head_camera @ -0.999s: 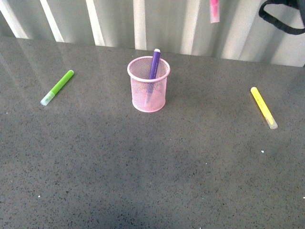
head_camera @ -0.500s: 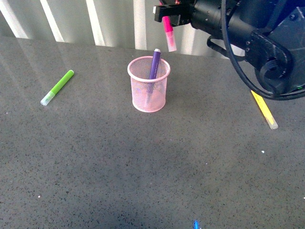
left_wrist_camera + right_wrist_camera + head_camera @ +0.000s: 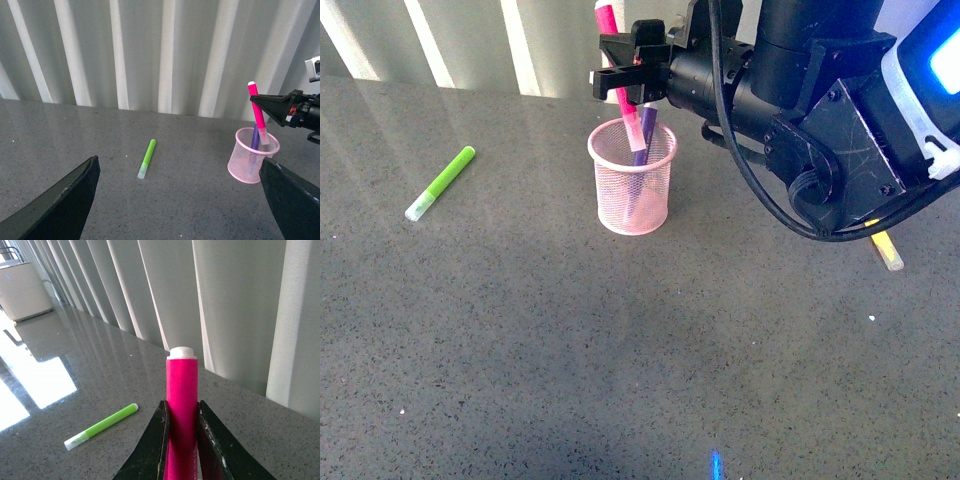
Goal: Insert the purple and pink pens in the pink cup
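Observation:
The pink cup (image 3: pixel 631 190) stands upright at the table's middle back; it also shows in the left wrist view (image 3: pixel 247 157). The purple pen (image 3: pixel 644 134) stands inside it, leaning on the rim. My right gripper (image 3: pixel 623 80) is shut on the pink pen (image 3: pixel 618 60) and holds it tilted above the cup, clear cap down, its tip at the rim. In the right wrist view the pink pen (image 3: pixel 181 405) sits between the closed fingers (image 3: pixel 156 440). My left gripper (image 3: pixel 180 205) is open and empty, high over the table, away from the cup.
A lime-green marker (image 3: pixel 441 183) lies on the table at the left. A yellow marker (image 3: pixel 886 251) lies at the right, mostly hidden by the right arm. A ribbed white wall (image 3: pixel 470 45) runs behind the table's far edge.
My right arm has swung in from the upper right to the left and down, bringing the pink pen from high at the back to just over the cup's rim.

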Controlling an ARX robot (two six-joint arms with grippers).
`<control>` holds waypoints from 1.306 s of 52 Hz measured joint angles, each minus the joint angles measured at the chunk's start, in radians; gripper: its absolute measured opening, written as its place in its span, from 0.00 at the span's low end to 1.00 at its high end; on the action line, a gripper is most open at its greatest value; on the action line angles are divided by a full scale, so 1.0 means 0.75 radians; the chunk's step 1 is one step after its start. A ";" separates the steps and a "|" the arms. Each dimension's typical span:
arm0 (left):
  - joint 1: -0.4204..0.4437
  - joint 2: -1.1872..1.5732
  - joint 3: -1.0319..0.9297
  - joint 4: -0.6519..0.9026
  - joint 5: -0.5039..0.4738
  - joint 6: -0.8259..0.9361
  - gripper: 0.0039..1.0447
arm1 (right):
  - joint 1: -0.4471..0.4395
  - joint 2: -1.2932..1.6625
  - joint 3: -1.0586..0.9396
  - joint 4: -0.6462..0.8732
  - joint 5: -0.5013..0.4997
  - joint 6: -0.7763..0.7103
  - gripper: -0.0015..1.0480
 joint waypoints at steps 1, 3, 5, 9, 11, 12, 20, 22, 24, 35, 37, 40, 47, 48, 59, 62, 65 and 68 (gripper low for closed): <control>0.000 0.000 0.000 0.000 0.000 0.000 0.94 | 0.000 0.002 0.000 0.000 0.001 0.000 0.11; 0.000 0.000 0.000 0.000 0.000 0.000 0.94 | 0.000 0.006 0.000 0.000 0.006 0.000 0.11; 0.000 0.000 0.000 0.000 0.000 0.000 0.94 | 0.000 0.008 0.000 0.000 0.007 0.000 0.11; 0.000 0.000 0.000 0.000 0.000 -0.001 0.94 | -0.001 0.009 0.000 0.000 0.007 0.001 0.11; 0.000 0.000 0.000 0.000 0.000 0.000 0.94 | -0.001 0.009 0.001 -0.001 0.007 0.001 0.11; 0.000 0.000 0.000 0.000 0.000 0.000 0.94 | -0.001 0.009 0.001 -0.001 0.007 0.001 0.11; 0.000 0.000 0.000 0.000 0.000 -0.001 0.94 | 0.000 0.009 0.004 -0.013 0.012 0.000 0.33; 0.000 0.000 0.000 0.000 0.000 -0.001 0.94 | 0.000 0.009 0.006 -0.015 0.016 0.000 0.43; 0.000 0.000 0.000 0.000 0.000 -0.001 0.94 | 0.001 0.009 0.008 -0.016 0.018 0.000 0.52; 0.000 0.000 0.000 0.000 0.000 0.000 0.94 | 0.002 0.009 0.011 -0.021 0.021 0.000 0.86; 0.000 0.000 0.000 0.000 0.000 0.000 0.94 | 0.002 0.009 0.011 -0.022 0.021 0.000 0.91; 0.000 0.000 0.000 0.000 0.000 -0.001 0.94 | 0.000 0.009 0.011 -0.021 0.033 0.002 0.94; 0.000 0.000 0.000 0.000 0.000 0.000 0.94 | -0.015 -0.080 -0.049 0.002 0.097 0.006 0.93; 0.000 0.000 0.000 0.000 0.000 -0.001 0.94 | -0.020 -0.104 -0.063 0.009 0.107 0.006 0.93; 0.000 0.000 0.000 0.000 0.000 0.000 0.94 | -0.104 -0.403 -0.207 -0.021 0.320 -0.077 0.93; 0.000 0.000 0.000 0.000 0.000 -0.001 0.94 | -0.139 -0.503 -0.269 -0.034 0.393 -0.122 0.93; 0.000 0.000 0.000 0.000 0.000 0.000 0.94 | -0.180 -0.605 -0.348 -0.019 0.456 -0.169 0.93; 0.000 0.000 0.000 0.000 0.000 0.000 0.94 | -0.222 -0.709 -0.440 -0.001 0.487 -0.224 0.93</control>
